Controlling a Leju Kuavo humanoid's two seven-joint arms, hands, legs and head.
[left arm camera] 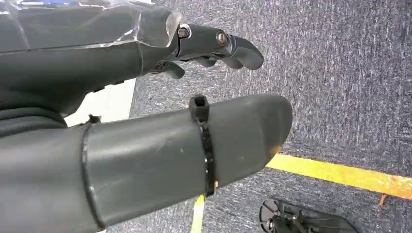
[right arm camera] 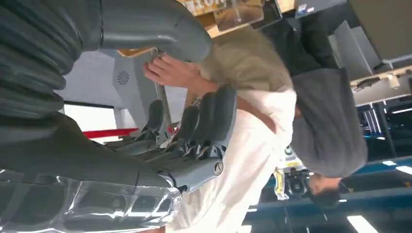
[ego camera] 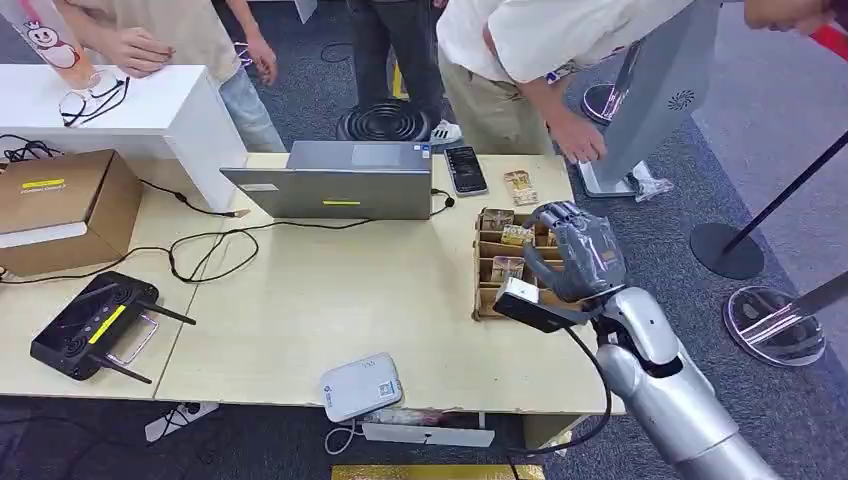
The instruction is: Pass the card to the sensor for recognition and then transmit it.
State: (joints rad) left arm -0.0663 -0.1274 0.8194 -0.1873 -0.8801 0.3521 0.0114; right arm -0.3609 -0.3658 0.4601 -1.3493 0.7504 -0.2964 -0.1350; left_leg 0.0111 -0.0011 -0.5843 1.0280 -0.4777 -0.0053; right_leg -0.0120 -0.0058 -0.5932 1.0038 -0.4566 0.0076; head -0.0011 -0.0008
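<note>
- The right hand [ego camera: 577, 252] hovers over the cardboard card rack [ego camera: 497, 262] at the right end of the bench [ego camera: 330, 300], fingers spread and lightly curled, holding nothing; the right wrist view shows its fingers [right arm camera: 214, 116] apart with nothing between them.
- The cards [ego camera: 508, 268] stand in the rack's slots, partly hidden by the hand; whether a fingertip touches one cannot be told.
- One loose card [ego camera: 521, 187] lies flat on the bench beyond the rack, just beside a black phone [ego camera: 465, 170].
- The left hand [left arm camera: 214, 92] hangs over grey carpet [left arm camera: 340, 73] crossed by a yellow line [left arm camera: 340, 174], thumb and fingers apart, empty.
- A grey laptop [ego camera: 335, 180] stands at the bench's far edge, lid facing the robot.
- A white card reader [ego camera: 361, 387] sits at the near edge of the bench.
- A black remote controller [ego camera: 92, 326] lies at the left, near a cardboard box [ego camera: 62, 208].
- A person in a white shirt [ego camera: 540, 40] leans over, one hand [ego camera: 577, 140] in front of a grey kiosk stand [ego camera: 655, 90] beside the bench.
</note>
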